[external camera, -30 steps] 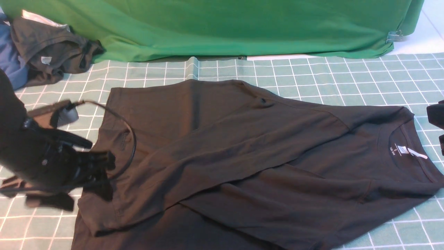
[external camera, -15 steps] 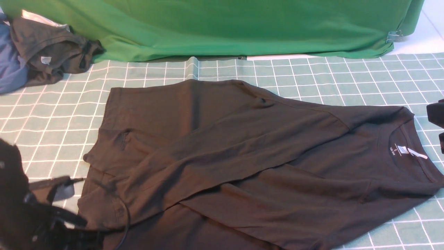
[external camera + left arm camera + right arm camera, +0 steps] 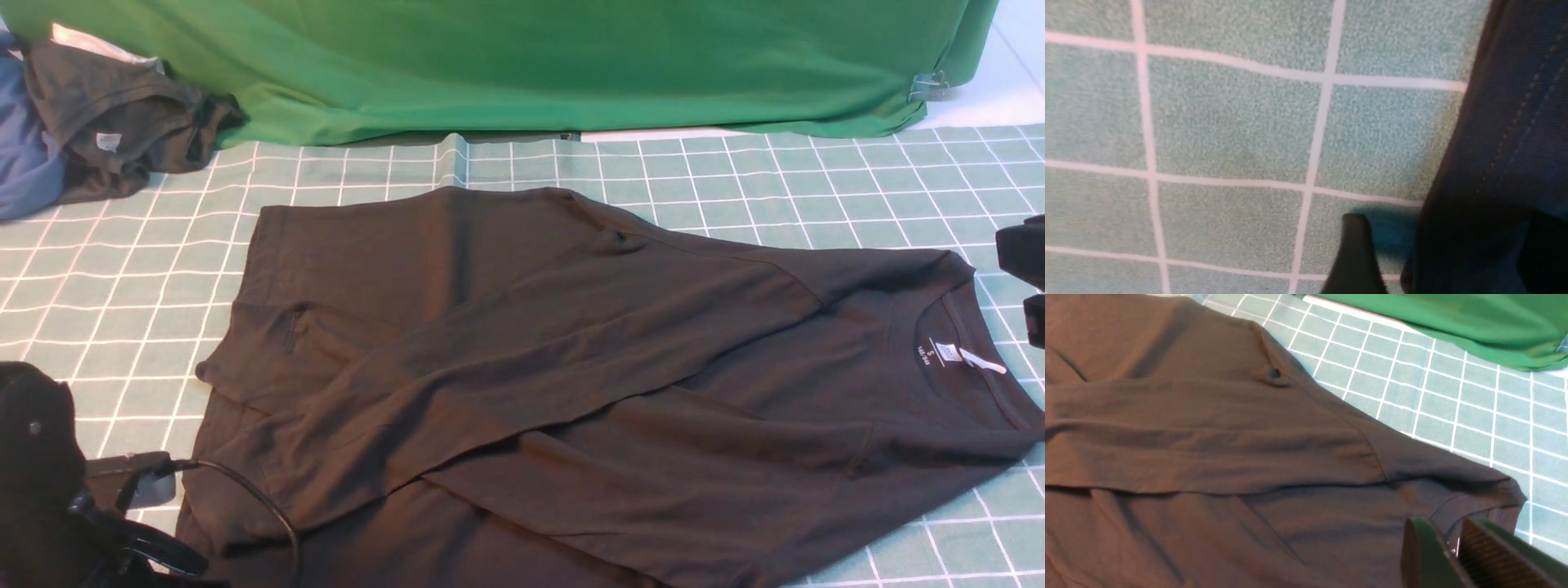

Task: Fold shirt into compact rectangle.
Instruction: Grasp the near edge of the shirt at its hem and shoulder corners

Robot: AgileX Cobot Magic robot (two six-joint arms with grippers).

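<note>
Left claw [image 3: 1447, 232] low, jaws apart astride shirt [image 3: 571, 367] hem

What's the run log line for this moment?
stage: sleeves folded across black shirt | left fingers: open, straddling hem | right fingers: nearly shut, empty, by collar

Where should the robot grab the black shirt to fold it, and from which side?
Grip the shirt by its stitched hem, coming in from the robot's left. That thin edge lies flat on the checked tablecloth, facing that side, and the left gripper stands open astride it.
</note>
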